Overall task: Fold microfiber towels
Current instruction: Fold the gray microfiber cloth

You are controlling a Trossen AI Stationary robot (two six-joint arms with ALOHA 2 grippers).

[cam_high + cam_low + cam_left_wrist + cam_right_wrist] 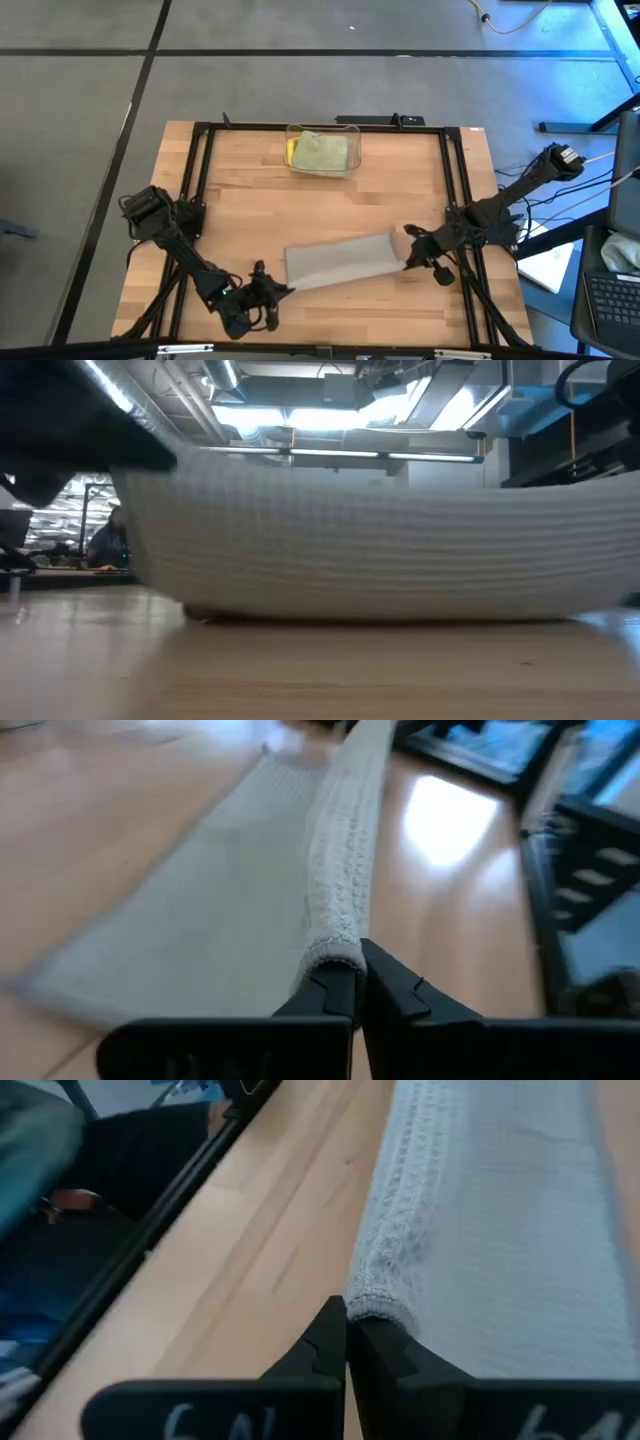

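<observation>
A grey, waffle-textured towel (340, 262), folded into a long strip at the table's (330, 205) near middle, is clamped at opposite ends by the left gripper (283, 291) and right gripper (408, 262); no writing is legible.

The grey towel (370, 540) fills the low view, the left gripper dark at upper left; a distant person (105, 540) is blurred.

One camera looks straight down on the whole counter (330, 215). Another sits at counter height, facing the room, very near the grey towel (370, 540). Each wrist camera looks closely along its own claw; all four share that towel.
</observation>
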